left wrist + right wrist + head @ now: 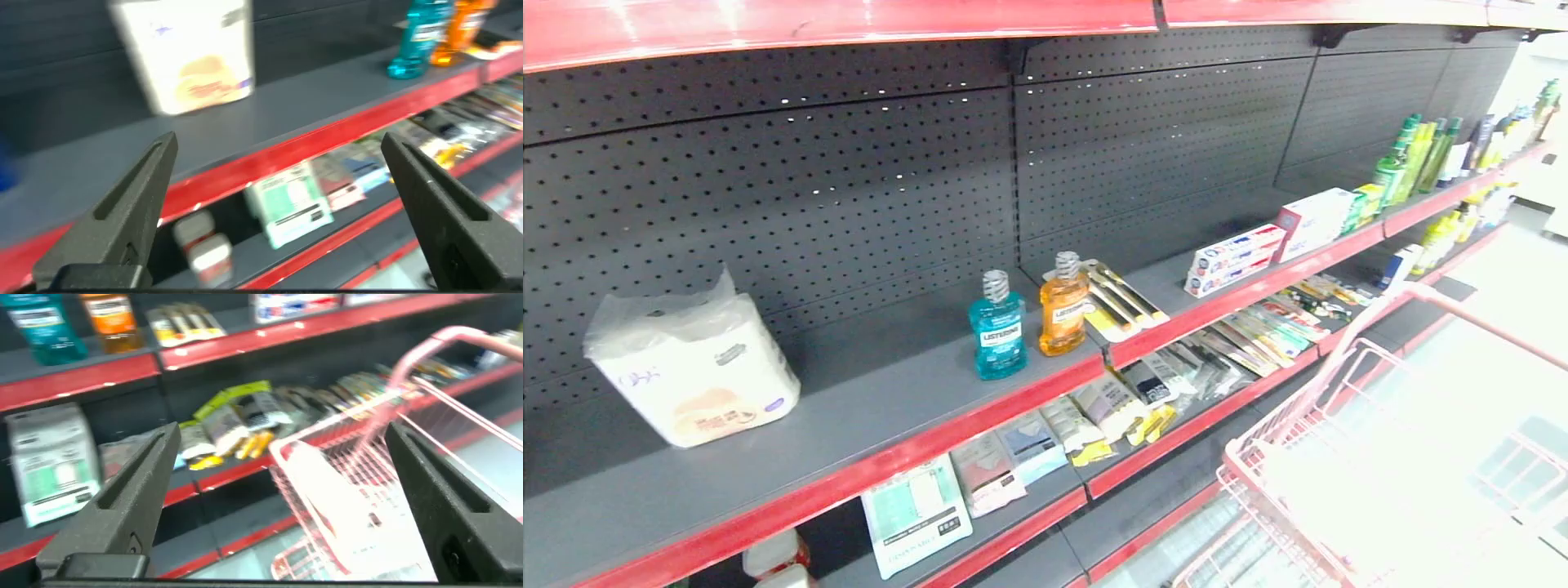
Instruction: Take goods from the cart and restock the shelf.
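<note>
The grey shelf [866,408] with a red front edge holds a white wrapped paper pack [698,371] at the left, a blue mouthwash bottle [997,327] and an orange one [1063,306] in the middle. The pink wire cart [1388,457] stands at the lower right, its inside washed out by glare. My left gripper [278,175] is open in front of the shelf edge, below the paper pack [192,53]. My right gripper [282,469] is open, with the cart [368,498] beyond it. Neither holds anything.
Flat toothbrush packs [1119,302], toothpaste boxes [1233,257] and green bottles [1409,155] sit farther right on the same shelf. The lower shelf [1045,482] carries several small packets. Wide bare space lies between the paper pack and the mouthwash bottles.
</note>
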Tool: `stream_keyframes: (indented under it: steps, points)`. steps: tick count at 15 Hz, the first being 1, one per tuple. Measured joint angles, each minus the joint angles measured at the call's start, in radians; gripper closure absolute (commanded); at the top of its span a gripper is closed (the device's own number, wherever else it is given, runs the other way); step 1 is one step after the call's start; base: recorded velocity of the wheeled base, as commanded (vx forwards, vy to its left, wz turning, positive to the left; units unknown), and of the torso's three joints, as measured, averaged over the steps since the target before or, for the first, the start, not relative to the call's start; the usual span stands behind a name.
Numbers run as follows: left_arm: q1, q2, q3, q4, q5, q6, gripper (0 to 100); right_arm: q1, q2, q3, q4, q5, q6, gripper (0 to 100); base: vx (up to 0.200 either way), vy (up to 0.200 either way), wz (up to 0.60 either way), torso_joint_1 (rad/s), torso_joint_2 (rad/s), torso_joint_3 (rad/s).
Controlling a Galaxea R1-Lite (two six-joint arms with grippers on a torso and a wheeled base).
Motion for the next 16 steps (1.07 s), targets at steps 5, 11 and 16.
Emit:
stream_keyframes:
  steps: [5,11,16]
  points:
    - [0.0,0.0,0.0,0.0,0.001,0.0,0,0.0,0.0,0.0,0.0,0.0,0.001,0,0.0,0.0,0.0,0.0,0.0,0.0]
    - [0.0,0.0,0.0,0.0,0.0,0.0,0,0.0,0.0,0.0,0.0,0.007,0.0,0,0.0,0.0,0.0,0.0,0.0,0.0]
    - [0.0,0.0,0.0,0.0,0.001,0.0,0,0.0,0.0,0.0,-0.001,0.007,0.0,0,0.0,0.0,0.0,0.0,0.0,0.0]
